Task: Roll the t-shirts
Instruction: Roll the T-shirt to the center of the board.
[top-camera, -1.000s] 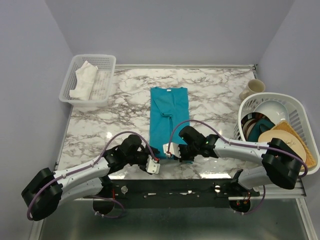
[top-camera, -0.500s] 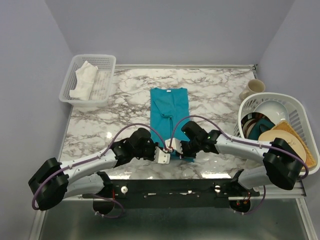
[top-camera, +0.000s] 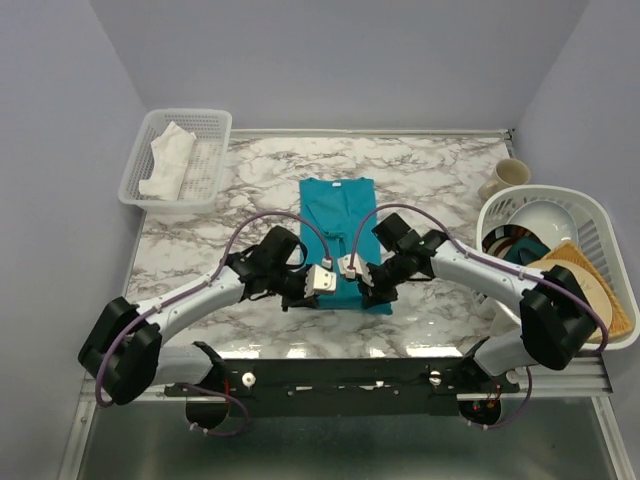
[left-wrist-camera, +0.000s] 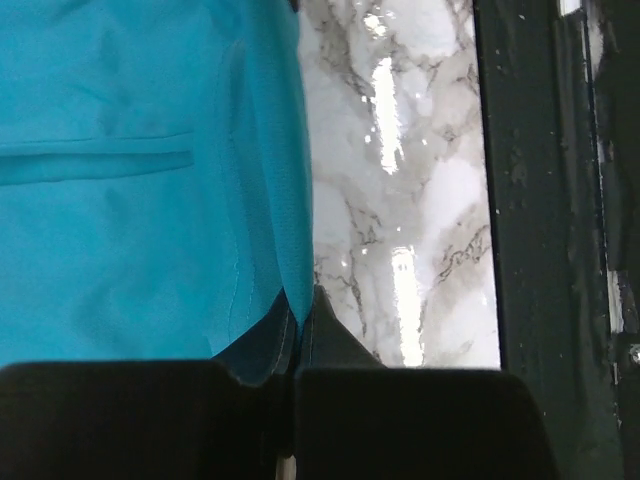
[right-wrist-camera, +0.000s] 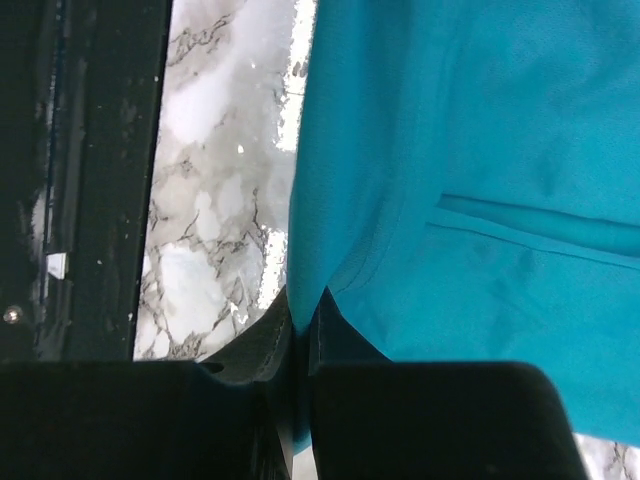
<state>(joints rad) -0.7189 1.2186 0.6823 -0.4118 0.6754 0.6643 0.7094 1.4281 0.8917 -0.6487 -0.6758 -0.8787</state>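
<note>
A teal-blue t-shirt (top-camera: 338, 215) lies folded into a long strip on the marble table (top-camera: 440, 180), collar at the far end. Both grippers hold its near hem, side by side. My left gripper (top-camera: 308, 296) is shut on the hem's left corner; in the left wrist view the fabric (left-wrist-camera: 120, 150) is pinched between the closed fingertips (left-wrist-camera: 298, 315). My right gripper (top-camera: 372, 296) is shut on the right corner, and the right wrist view shows cloth (right-wrist-camera: 480, 130) clamped at its tips (right-wrist-camera: 305, 310). The hem's edge shows between the grippers in the top view.
A white basket (top-camera: 213, 118) with a white cloth (top-camera: 168, 160) stands at the back left. At the right, a cream mug (top-camera: 508, 175) sits behind a white dish basket (top-camera: 600, 215) holding bowls and plates. A black rail (top-camera: 400, 372) runs along the near edge.
My left gripper turned at the hem and closed on it. Both grippers then moved away from the near edge, carrying the hem up the shirt.
</note>
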